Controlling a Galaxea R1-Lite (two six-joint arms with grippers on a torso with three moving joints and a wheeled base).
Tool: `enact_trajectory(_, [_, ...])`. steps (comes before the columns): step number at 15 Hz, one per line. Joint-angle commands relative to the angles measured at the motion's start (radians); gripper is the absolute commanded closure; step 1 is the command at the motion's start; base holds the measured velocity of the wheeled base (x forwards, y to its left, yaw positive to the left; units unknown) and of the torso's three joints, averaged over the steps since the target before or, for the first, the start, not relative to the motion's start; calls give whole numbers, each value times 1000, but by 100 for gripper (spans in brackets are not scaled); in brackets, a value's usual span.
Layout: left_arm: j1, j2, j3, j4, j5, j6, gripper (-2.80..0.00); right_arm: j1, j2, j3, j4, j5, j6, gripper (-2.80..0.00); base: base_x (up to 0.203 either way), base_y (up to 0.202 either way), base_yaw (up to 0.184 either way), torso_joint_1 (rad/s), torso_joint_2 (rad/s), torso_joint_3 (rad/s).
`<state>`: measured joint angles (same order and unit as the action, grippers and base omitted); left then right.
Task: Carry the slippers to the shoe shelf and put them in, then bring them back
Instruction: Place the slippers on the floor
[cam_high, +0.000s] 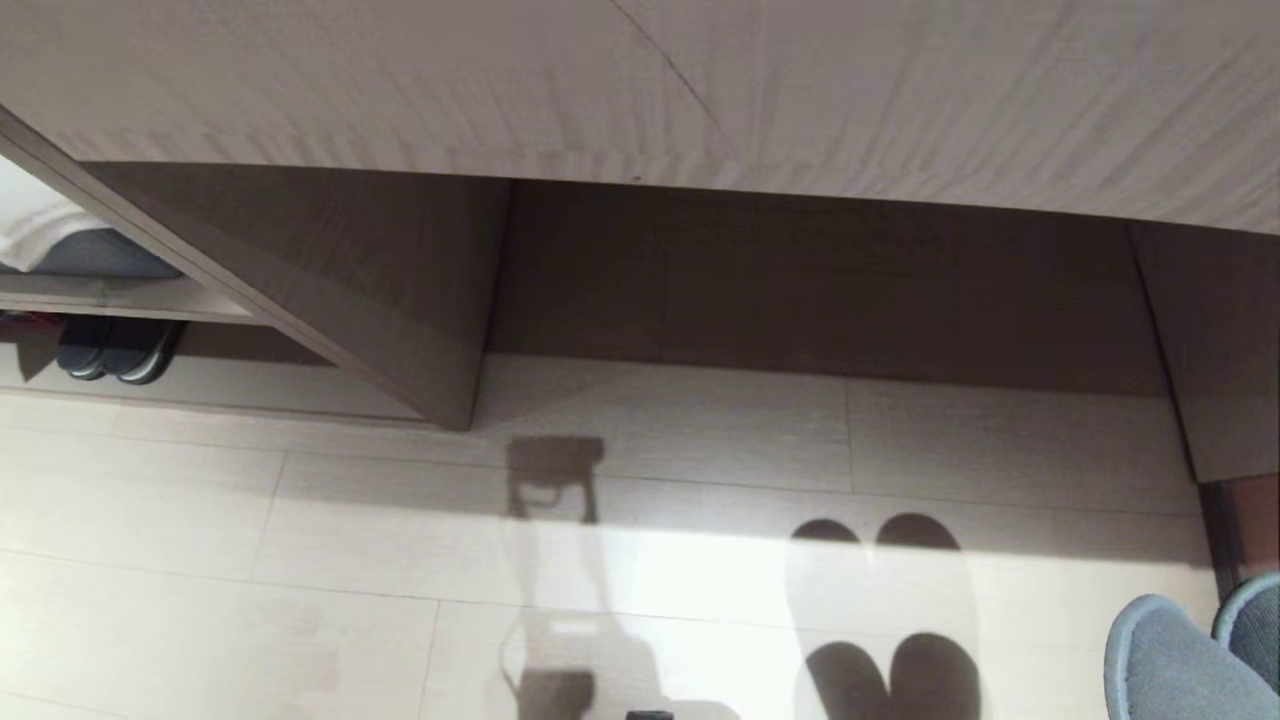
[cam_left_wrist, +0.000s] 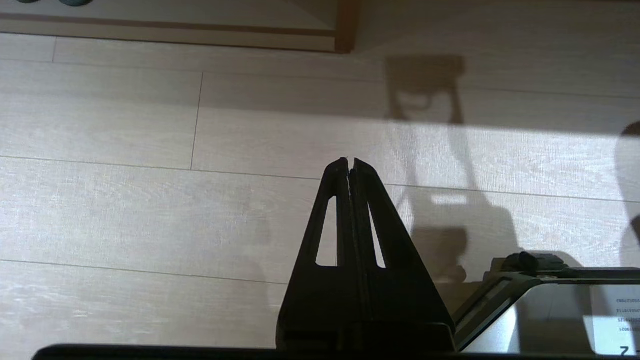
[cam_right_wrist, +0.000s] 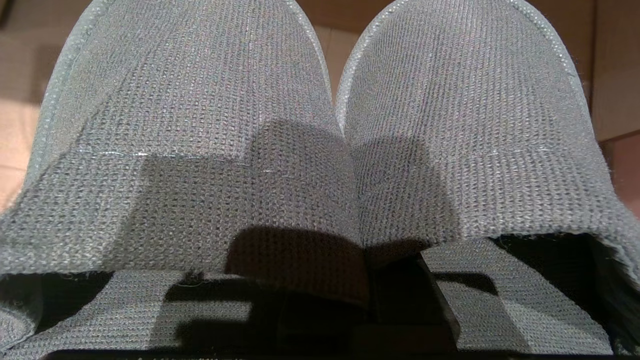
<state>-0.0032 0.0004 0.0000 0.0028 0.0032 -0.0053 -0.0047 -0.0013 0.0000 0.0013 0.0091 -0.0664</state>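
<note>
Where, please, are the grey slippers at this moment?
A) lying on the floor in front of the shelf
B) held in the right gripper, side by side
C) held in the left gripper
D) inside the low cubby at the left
B: the right wrist view shows the slippers side by side, pinched in the right gripper, off the floor.

The slippers (cam_right_wrist: 200, 150) are seen to be of soft, coarse-knit grey cloth, matt throughout, edged by a smoother, paler rim of finely dotted texture. The shoe shelf (cam_high: 640, 90) is faced in pale wood-grain laminate of matt, streaked finish, and the floor (cam_left_wrist: 125, 210) is laid in light wood-look planks with a faint sheen where light falls. The left gripper (cam_left_wrist: 350, 167) is formed of black, smooth, matt plastic.
</note>
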Motion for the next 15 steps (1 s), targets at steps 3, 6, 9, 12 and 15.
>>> enact_trajectory(3, [0, 0, 2, 0, 1, -2, 0, 0, 0, 0, 0, 0, -1, 0, 0, 0, 0, 1, 3, -196])
enact_trajectory(6, [0, 0, 2, 0, 0, -1, 0, 0, 0, 0, 0, 0, -1, 0, 0, 0, 0, 3, 2, -196])
enact_trajectory(9, [0, 0, 2, 0, 1, -2, 0, 0, 0, 0, -1, 2, -6, 0, 0, 0, 0, 1, 0, -199])
enact_trajectory(12, [0, 0, 2, 0, 0, -2, 0, 0, 0, 0, -1, 2, -7, 0, 0, 0, 0, 1, 1, -195])
enact_trajectory(15, [0, 0, 2, 0, 1, -2, 0, 2, 0, 0, -1, 2, -9, 0, 0, 0, 0, 2, 1, -201])
